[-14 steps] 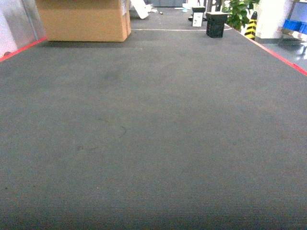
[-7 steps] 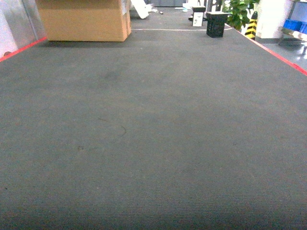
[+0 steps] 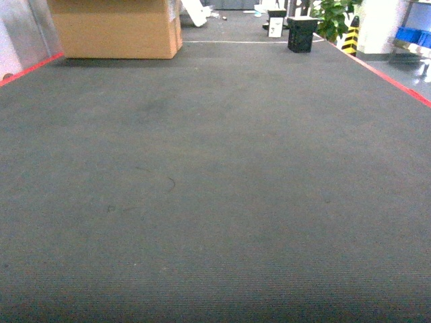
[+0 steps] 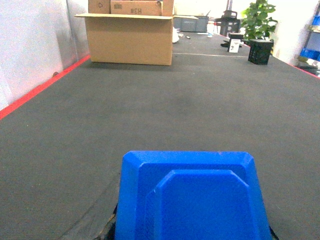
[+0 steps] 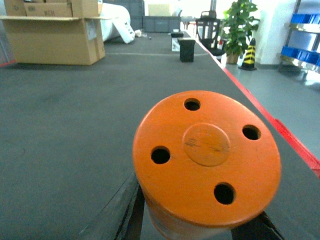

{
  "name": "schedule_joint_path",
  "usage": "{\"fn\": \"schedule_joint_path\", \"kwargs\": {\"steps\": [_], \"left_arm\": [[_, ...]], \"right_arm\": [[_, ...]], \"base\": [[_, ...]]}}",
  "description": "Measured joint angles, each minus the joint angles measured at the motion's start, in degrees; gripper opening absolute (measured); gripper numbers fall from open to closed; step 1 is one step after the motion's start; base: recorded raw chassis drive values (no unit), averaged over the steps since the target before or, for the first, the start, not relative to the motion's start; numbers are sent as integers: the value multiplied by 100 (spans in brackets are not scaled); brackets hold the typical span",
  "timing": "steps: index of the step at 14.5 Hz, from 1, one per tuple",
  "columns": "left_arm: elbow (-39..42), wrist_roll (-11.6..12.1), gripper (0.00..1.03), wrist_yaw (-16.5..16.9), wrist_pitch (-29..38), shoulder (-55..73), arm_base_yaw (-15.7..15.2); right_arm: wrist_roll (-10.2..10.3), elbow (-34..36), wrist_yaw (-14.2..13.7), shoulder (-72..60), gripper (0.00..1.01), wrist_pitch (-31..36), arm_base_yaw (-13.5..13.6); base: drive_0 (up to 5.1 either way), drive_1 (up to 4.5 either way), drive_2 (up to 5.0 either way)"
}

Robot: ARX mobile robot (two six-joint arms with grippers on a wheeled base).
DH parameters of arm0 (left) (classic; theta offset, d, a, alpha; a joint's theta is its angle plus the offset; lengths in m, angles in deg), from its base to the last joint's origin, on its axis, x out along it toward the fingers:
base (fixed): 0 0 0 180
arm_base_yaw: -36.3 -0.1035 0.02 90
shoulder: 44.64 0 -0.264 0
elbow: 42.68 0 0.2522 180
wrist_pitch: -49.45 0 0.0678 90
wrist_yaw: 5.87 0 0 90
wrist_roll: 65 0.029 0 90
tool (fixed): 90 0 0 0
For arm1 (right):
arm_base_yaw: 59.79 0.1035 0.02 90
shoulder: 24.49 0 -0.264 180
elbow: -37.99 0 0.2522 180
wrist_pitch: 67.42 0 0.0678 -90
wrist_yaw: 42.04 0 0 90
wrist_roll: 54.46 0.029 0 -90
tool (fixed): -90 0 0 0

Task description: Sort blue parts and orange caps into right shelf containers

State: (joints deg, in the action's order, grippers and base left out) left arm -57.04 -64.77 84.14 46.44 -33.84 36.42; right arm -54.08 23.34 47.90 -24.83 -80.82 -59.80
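Note:
A blue part (image 4: 192, 200), blocky with bevelled corners, fills the bottom of the left wrist view, and my left gripper (image 4: 192, 236) is shut on it, its fingers almost wholly hidden beneath. An orange cap (image 5: 207, 160) with a flat top and several round holes fills the right wrist view. My right gripper (image 5: 195, 232) is shut on it, dark fingers (image 5: 131, 220) showing on either side. Both hang above the dark carpet. The right shelf containers (image 5: 300, 51) are blue crates on a metal rack far off to the right, also in the head view (image 3: 412, 35). Neither gripper shows in the head view.
Dark grey carpet (image 3: 215, 188) stretches ahead, edged by red lines (image 3: 390, 77). A large cardboard box (image 3: 114, 27) stands far left. A black crate (image 3: 301, 35), a plant (image 3: 333, 17) and a yellow-black cone (image 3: 351, 37) stand at the far right.
The head view has shifted only slightly, the far objects sliding a little in the picture. Nothing else differs.

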Motion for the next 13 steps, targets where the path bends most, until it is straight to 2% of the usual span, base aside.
{"fn": "schedule_joint_path", "kwargs": {"steps": [1, 2, 3, 13], "left_arm": [[0, 0, 43, -4, -92, -105, 0], [-9, 0, 43, -15, -728, -527, 0], [-2, 0, 43, -4, -1071, -1025, 0], [-2, -2, 43, -4, -1115, -1021, -9]], "right_arm": [[0, 13, 4, 2, 42, -105, 0], [0, 13, 7, 7, 42, -35, 0], [0, 13, 7, 7, 42, -76, 0], [0, 13, 7, 7, 41, -72, 0]], "base": [[0, 0, 0], [0, 0, 0], [0, 0, 0], [0, 0, 0]]}}
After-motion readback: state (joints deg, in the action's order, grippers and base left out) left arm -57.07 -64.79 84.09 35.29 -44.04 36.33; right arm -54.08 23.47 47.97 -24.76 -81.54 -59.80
